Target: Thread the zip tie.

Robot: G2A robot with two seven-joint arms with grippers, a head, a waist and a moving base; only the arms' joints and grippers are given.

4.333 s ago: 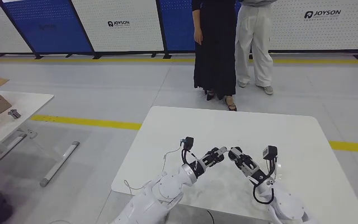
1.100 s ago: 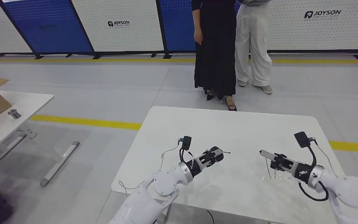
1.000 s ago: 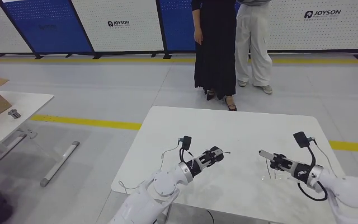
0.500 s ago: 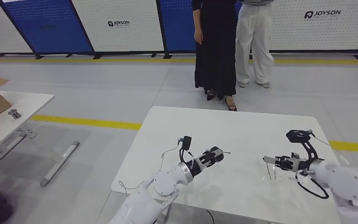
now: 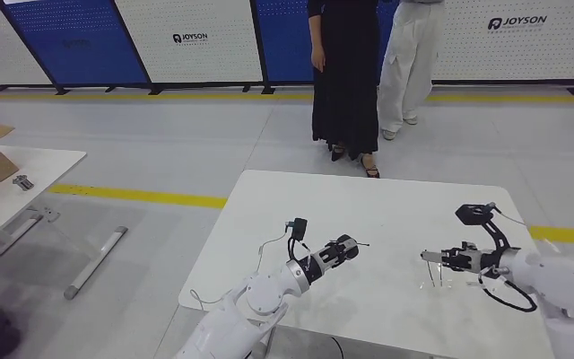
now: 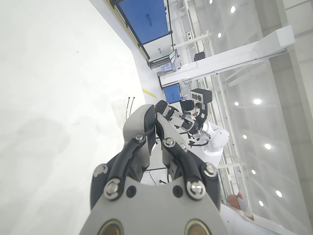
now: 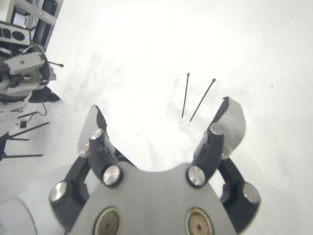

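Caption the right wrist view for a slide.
Open right end effector poised near two black zip ties lying apart on the white table.

Robotics test hall: partition panels [image 5: 188, 40], yellow floor tape [image 5: 134, 195] (high ceiling w/ spotlights [image 6: 256, 101]).

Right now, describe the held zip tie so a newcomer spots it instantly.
Over the white table, find the left arm near the middle. Its shut jaws pinch a black zip tie, head sticking out. Unlike the two loose zip ties lying flat by the right arm's open jaws, it is off the table.
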